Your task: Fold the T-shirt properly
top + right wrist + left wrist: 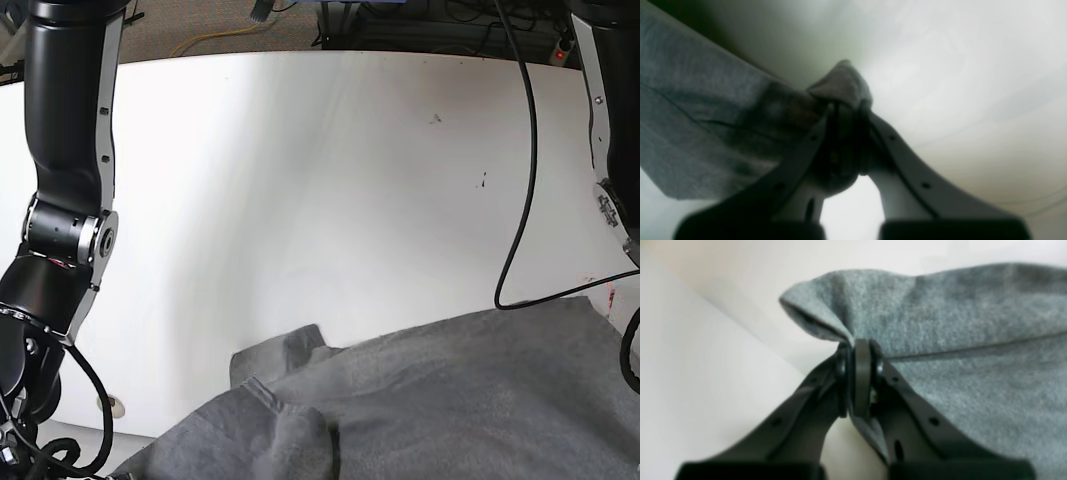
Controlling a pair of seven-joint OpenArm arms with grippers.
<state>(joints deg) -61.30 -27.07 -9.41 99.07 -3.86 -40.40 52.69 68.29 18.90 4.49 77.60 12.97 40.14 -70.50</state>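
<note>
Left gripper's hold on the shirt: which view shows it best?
Left wrist view: the left gripper is shut on a fold of the shirt, sharp enough and centred. Right wrist shows only the right gripper pinching cloth. Base shows the lifted shirt, no grippers.

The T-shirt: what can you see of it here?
The T-shirt is plain heather grey, soft knit cloth, with no print showing. It hangs rumpled above the white table, one part sticking out toward the middle. The left hand and the right hand each pinch a bunched edge of it.
</note>
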